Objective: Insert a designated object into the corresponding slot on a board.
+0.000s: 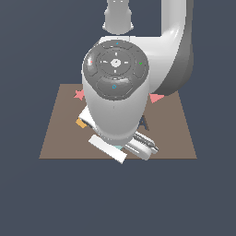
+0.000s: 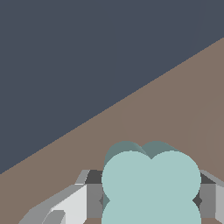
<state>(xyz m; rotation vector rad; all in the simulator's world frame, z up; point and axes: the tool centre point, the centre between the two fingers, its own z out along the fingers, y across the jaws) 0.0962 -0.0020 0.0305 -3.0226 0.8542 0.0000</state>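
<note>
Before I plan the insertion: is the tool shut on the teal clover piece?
Apparently yes: the wrist view shows the clover piece between both fingers of the tool.

board: matt brown | clover piece: smooth matt teal | arm: glossy white

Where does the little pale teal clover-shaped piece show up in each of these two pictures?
Exterior view: the flat light-teal clover-shaped piece is only a sliver under the arm, near the brown board's front edge.
Wrist view: it fills the lower middle, between the gripper fingers.
Shared landmark: the brown board.
</note>
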